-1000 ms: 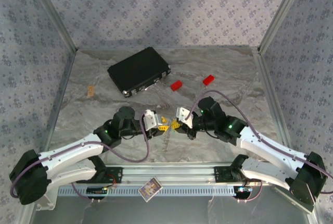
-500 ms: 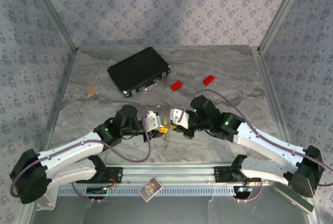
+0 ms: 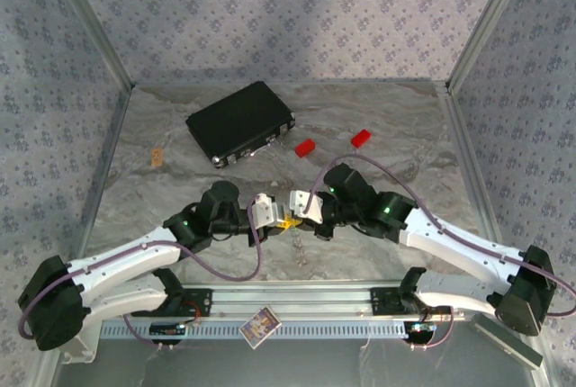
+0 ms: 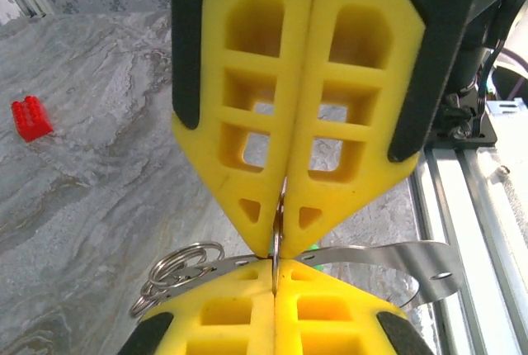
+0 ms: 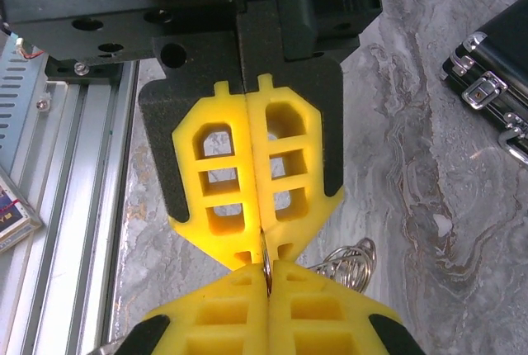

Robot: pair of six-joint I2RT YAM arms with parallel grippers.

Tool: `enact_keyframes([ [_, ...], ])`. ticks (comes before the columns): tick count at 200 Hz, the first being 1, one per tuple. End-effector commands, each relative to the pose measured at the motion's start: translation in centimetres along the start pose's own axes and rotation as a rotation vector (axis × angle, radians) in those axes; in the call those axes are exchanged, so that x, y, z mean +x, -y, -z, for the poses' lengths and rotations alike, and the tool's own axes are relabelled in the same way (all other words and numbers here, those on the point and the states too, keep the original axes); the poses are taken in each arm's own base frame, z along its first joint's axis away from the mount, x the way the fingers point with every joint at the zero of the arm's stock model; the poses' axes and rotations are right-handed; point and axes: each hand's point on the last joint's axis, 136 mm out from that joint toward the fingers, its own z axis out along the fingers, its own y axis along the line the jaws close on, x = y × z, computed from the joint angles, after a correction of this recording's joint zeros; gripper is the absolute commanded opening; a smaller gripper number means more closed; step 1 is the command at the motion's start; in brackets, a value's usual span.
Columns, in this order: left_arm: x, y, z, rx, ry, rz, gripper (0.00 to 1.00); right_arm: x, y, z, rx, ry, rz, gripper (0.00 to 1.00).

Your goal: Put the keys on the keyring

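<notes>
My left gripper (image 4: 275, 268) and my right gripper (image 4: 279, 235) meet tip to tip well above the table's near middle, and both are shut on the same thin metal ring of the keyring (image 4: 278, 206), seen edge-on. Several silvery split rings (image 4: 177, 264) and a curved flat metal strip (image 4: 412, 260) hang beside the fingertips. A sliver of bright green (image 4: 317, 248), perhaps a key head, peeks out behind the right gripper's fingertip. In the right wrist view the right gripper (image 5: 266, 279) and left gripper (image 5: 262, 246) pinch the ring, split rings (image 5: 351, 260) alongside. From above, left gripper (image 3: 273, 216) touches right gripper (image 3: 297, 210).
A black case (image 3: 240, 122) lies at the back left. Two red bricks (image 3: 305, 147) (image 3: 361, 138) sit behind the grippers. A small tan piece (image 3: 157, 157) lies far left. A card (image 3: 260, 324) rests on the near rail.
The right gripper has moved left until its fingertips meet the left gripper's. The left gripper has shut on the metal ring.
</notes>
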Motion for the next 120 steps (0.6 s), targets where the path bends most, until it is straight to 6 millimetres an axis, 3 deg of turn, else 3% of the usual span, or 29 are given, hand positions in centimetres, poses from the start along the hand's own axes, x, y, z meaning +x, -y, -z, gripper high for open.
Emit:
enact_keyframes([
  [1, -2.2, 0.2, 0.2, 0.014, 0.072, -0.039, 0.0, -1.9, 0.1, 0.9, -0.01, 0.095, -0.027, 0.15],
  [10, -2.2, 0.2, 0.2, 0.011, 0.085, -0.032, 0.0, -1.7, 0.6, 1.3, 0.012, 0.115, -0.057, 0.26],
  [24, -2.2, 0.2, 0.2, 0.004, 0.111, -0.015, 0.0, -1.3, 1.1, 2.0, 0.037, 0.151, -0.104, 0.3],
  [55, -2.1, 0.1, 0.2, -0.013, 0.138, -0.001, 0.0, -0.3, 1.3, 2.8, 0.069, 0.183, -0.165, 0.31],
  [120, -2.2, 0.0, 0.4, -0.027, 0.155, -0.006, 0.0, 1.0, 0.1, 1.2, -0.01, 0.138, -0.217, 0.31],
])
